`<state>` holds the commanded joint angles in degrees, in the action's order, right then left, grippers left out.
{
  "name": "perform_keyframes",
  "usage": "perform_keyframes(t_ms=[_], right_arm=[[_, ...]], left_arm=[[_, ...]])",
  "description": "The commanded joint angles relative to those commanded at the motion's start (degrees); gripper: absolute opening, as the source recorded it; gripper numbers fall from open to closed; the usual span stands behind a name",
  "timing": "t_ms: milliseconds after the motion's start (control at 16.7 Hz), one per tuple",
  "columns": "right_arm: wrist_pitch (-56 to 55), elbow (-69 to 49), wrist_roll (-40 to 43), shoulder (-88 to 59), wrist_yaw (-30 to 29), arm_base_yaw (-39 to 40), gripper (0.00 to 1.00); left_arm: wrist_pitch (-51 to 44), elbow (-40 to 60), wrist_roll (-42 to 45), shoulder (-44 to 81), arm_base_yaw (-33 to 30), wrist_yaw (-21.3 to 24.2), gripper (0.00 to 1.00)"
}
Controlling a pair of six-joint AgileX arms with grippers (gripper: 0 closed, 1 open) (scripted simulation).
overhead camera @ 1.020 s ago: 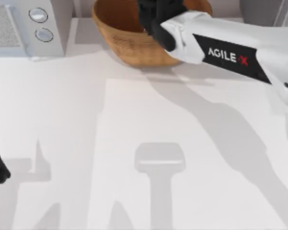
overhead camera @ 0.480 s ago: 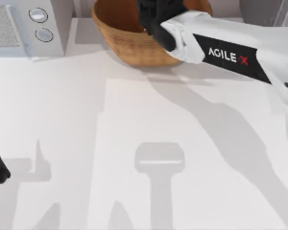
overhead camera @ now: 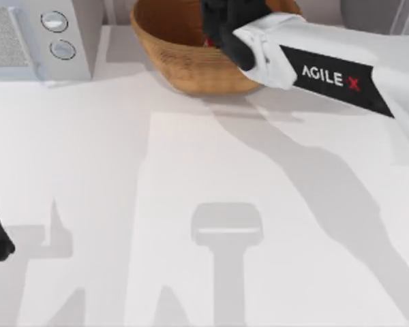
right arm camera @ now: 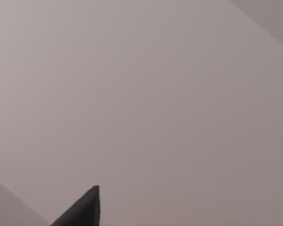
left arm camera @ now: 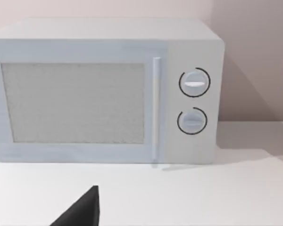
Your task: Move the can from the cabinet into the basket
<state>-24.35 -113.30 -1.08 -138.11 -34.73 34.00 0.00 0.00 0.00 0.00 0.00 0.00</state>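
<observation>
Top view: "AGILE X" marks the right arm (overhead camera: 327,75), shifted slightly rightward over the basket (overhead camera: 184,58) at the tabletop's far edge; a red sliver of can (overhead camera: 208,43) has appeared; finger state unclear.

One wicker basket (overhead camera: 174,54) sits on the single white desk (overhead camera: 123,170). One white microwave (left arm camera: 104,92) carries two round knobs (left arm camera: 194,83). A sliver of one red can (overhead camera: 208,42) shows. Two AgileX arms (overhead camera: 327,75).
</observation>
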Motion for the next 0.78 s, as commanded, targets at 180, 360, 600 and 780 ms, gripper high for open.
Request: perform_keyframes(t_ms=[180, 360, 600, 780], right_arm=[[0.9, 6.9, -0.2, 7.2, 4.3, -2.3, 1.00], [2.6, 19.0, -0.5, 19.8, 10.5, -6.0, 1.00], [5.8, 41.0, -0.6, 44.8, 19.3, -12.0, 1.00], [9.2, 58.8, -0.6, 68.2, 25.2, -17.1, 1.00]], left_arm=[[0.0, 0.0, 0.0, 0.0, 0.0, 0.0, 1.00], [0.0, 0.0, 0.0, 0.0, 0.0, 0.0, 1.00], [0.0, 0.0, 0.0, 0.0, 0.0, 0.0, 1.00], [0.0, 0.0, 0.0, 0.0, 0.0, 0.0, 1.00]])
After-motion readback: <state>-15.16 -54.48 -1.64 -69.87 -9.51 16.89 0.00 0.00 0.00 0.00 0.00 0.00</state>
